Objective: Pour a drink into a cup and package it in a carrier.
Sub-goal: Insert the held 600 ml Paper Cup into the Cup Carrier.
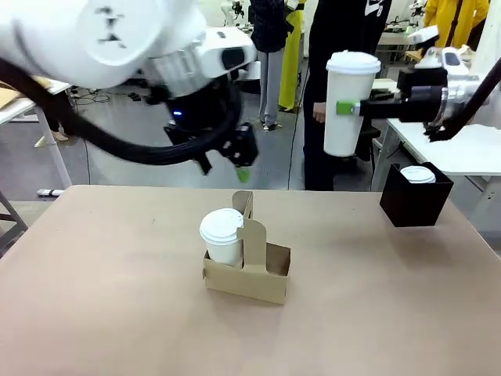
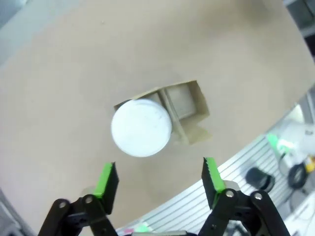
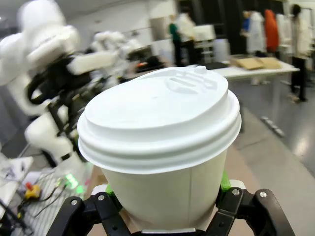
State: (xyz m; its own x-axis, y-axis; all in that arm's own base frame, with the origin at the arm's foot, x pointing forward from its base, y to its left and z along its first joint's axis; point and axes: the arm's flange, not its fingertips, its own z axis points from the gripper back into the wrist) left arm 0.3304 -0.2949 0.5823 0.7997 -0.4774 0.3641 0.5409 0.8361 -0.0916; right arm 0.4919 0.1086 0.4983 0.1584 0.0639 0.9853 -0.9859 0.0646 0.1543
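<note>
The brown cardboard carrier (image 1: 262, 282) stands mid-table with a short white lidded cup (image 1: 223, 231) in its left well. My left gripper (image 1: 239, 160) hangs open in the air above it. The left wrist view looks straight down between the green pads of the left gripper (image 2: 160, 179) onto that short cup (image 2: 141, 128) and the carrier (image 2: 189, 105). High at the right, my right gripper (image 1: 350, 108) is shut on the tall white lidded cup (image 1: 348, 78), held upright well above the table. The right wrist view shows the cup (image 3: 162, 123) between the right gripper (image 3: 165, 196) fingers. The drink is out of view.
A black box (image 1: 411, 205) with another white lidded cup (image 1: 417, 174) in it stands at the table's far right. A person in dark clothes (image 1: 344, 31) stands beyond the far edge. The tan table (image 1: 94, 298) is bare left of and in front of the carrier.
</note>
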